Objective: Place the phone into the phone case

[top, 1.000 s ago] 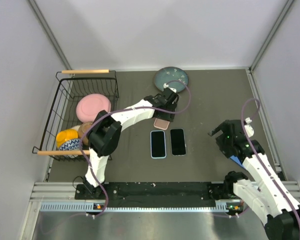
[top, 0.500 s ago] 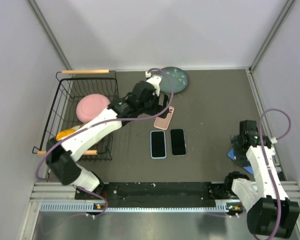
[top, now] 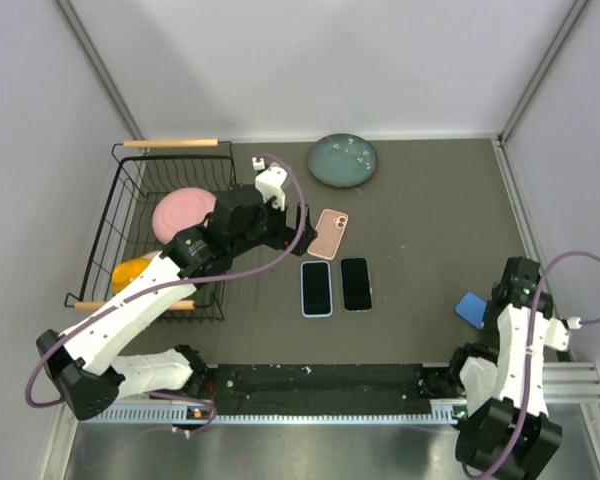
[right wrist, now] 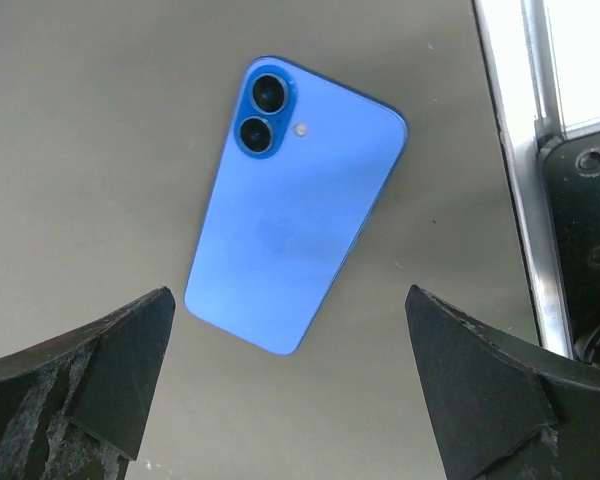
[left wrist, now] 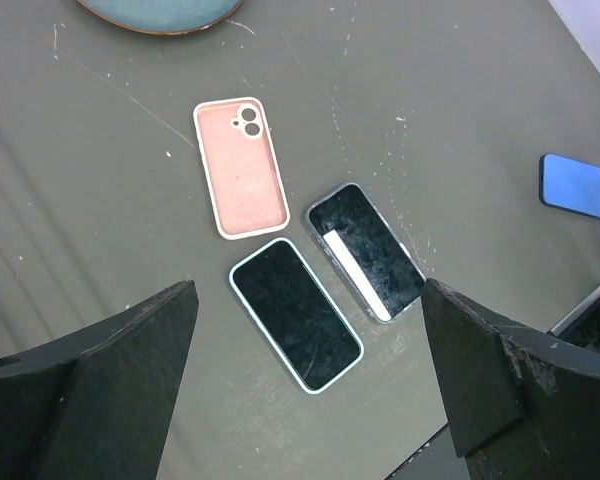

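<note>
Seen from above, the fingers of the right pincer are hidden under its own folded arm. This arm also covers about half of the blue phone. In the left wrist view the green-blue plate is cut off by the top edge and the blue phone by the right edge. A bright strip of reflection lies across the black phone, so its screen is hard to read. The left arm hides a part of the wire basket.

The left pincer stands wide apart above the counter, holding nothing and touching nothing. The right pincer is equally wide apart and empty, and the blue phone lies flat on the counter below it, untouched.

The pink phone case lies flat and alone, a little tilted. Just on the near side of the case two phones lie side by side, screens up. One is the phone with a pale blue edge, and to the right of it is the black phone. Neither is in the case. The plate is beyond the case and the basket is to the left of it. The blue phone is well apart to the right and nearer.

Half a second ago the left pincer was just at the case; now it has drawn back toward the basket. The right arm has folded back too.
</note>
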